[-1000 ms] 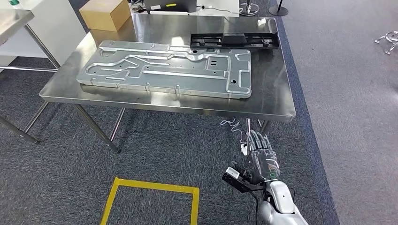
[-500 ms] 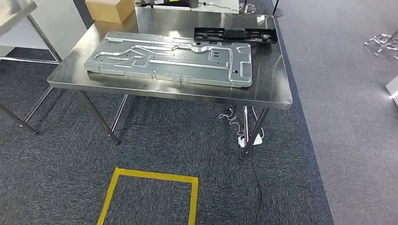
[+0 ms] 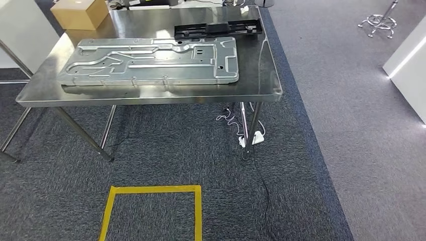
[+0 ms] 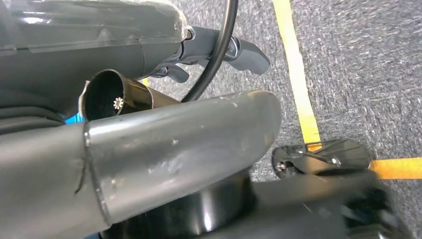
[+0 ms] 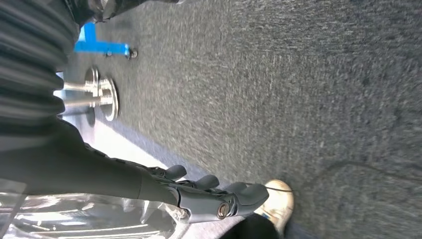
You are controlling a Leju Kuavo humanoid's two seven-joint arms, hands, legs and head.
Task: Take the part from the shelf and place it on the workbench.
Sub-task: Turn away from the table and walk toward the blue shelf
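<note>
Flanking plate (image 3: 150,63): box (image 3: 79,12); tray (image 3: 218,28)

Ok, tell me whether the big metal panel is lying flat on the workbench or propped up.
Flat. The stamped metal panel lies face-up on the steel workbench, its whole outline resting on the top.

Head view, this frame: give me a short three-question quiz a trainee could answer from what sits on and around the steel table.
1. True or false: the large silver metal panel lies flat on the steel table.
2. Multiple choice: where is the black plastic part relative to the panel? A) on top of it B) beyond it, toward the table's far edge C) on the floor beneath the table
3. Fill in: the shape marked on the carpet with yellow tape in front of the table is a ____.

Key: 1 true; 2 B; 3 rectangle (partly cut off by the frame edge).
</note>
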